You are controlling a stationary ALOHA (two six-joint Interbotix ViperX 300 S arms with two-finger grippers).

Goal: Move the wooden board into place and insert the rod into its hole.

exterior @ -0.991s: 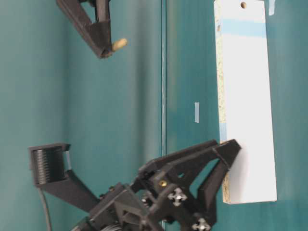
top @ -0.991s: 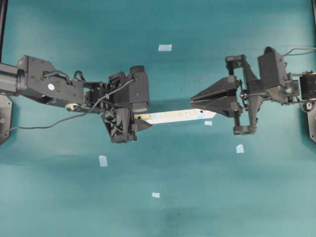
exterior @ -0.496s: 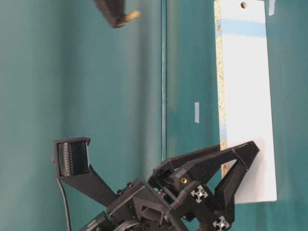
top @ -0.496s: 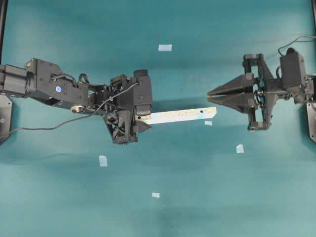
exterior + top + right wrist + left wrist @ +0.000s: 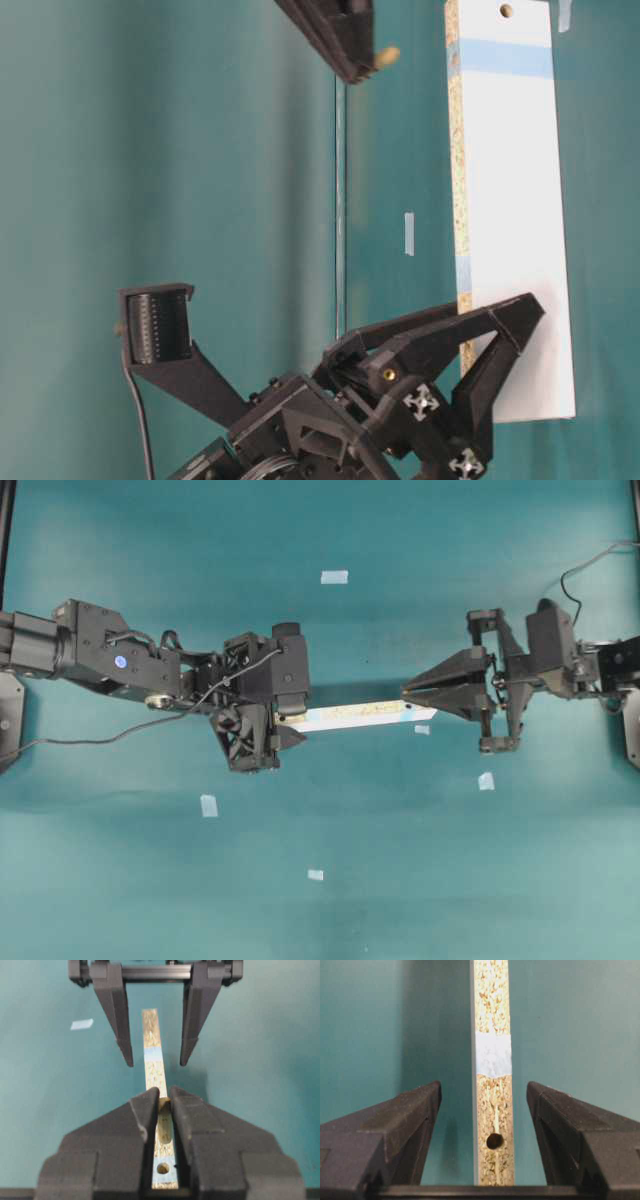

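The wooden board (image 5: 350, 714) stands on its long edge, speckled edge up, its white face showing in the table-level view (image 5: 515, 200). My left gripper (image 5: 284, 720) is open and straddles its left end without touching; the board (image 5: 493, 1100) runs between the jaws, with a dark hole (image 5: 494, 1140) and a light-blue patch (image 5: 493, 1054). My right gripper (image 5: 405, 692) is shut on the rod (image 5: 164, 1103) and hovers above the board's right end. The end hole (image 5: 162, 1168) shows below the jaws. The rod's tip (image 5: 387, 56) pokes out toward the board.
Small pale-blue tape squares lie on the teal table: one at the back (image 5: 334, 577), one by the board's right end (image 5: 421, 729), one at the right (image 5: 485, 781), and two in front (image 5: 209, 805) (image 5: 315, 875).
My right gripper pulled back to the right, then came back left and lower with the rod, now over the board's right end. My left gripper has moved slightly lower at the left end.
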